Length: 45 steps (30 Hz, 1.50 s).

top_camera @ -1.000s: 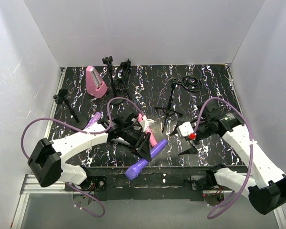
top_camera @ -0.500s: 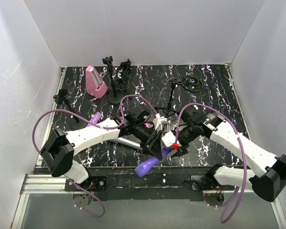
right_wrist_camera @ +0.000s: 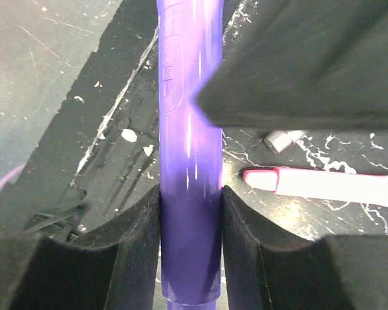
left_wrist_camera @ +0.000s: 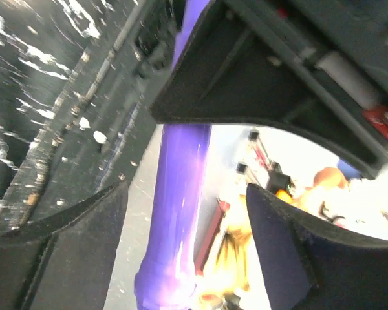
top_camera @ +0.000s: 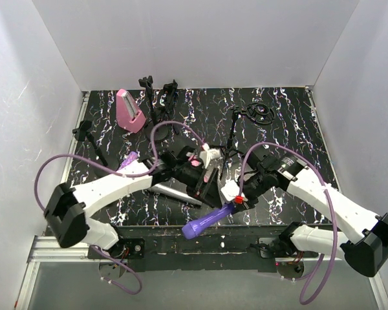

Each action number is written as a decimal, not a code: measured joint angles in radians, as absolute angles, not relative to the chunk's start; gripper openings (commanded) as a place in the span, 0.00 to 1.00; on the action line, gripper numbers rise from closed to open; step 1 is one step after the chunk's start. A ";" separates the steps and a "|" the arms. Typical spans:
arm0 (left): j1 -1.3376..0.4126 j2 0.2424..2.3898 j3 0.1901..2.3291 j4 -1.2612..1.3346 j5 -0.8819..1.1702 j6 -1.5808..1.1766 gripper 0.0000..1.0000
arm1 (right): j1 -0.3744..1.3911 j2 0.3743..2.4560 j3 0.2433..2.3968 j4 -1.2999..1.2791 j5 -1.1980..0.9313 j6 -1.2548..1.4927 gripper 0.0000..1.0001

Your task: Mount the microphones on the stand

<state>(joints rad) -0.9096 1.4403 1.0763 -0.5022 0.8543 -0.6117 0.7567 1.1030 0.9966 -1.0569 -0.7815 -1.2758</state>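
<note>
My right fingers (right_wrist_camera: 116, 258) are clamped tight on the dark purple microphone (right_wrist_camera: 189, 161), which is held slantwise in the air above the near edge of the counter (top_camera: 291, 129) with its head outward. My left fingers (left_wrist_camera: 58, 258) stand apart on either side of its body, not touching it.

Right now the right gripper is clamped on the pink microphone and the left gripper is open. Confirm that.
Wrong microphone. The right wrist view shows the right gripper clamped on the purple microphone; the pink microphone lies loose beside it. The left gripper is open.
</note>
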 measured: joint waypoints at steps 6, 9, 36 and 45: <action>-0.862 1.143 1.092 -0.498 0.530 -0.590 0.98 | 0.643 1.041 0.963 -1.081 -0.873 -1.243 0.01; -0.861 0.907 1.057 -0.388 0.362 -0.572 0.98 | 0.545 0.988 0.962 -1.083 -0.938 -1.211 0.01; -0.881 1.103 0.847 0.390 0.088 -0.767 0.98 | 0.119 0.976 1.138 -0.329 -1.108 0.213 0.01; -0.917 1.304 0.948 0.637 0.055 -0.866 0.49 | 0.119 0.974 1.048 -0.189 -1.151 0.324 0.01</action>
<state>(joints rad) -0.9169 1.3045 0.9478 0.6369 0.0547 -0.8661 0.1188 0.9745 1.0485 -0.1886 -1.1507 0.3237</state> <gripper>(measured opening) 0.743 0.441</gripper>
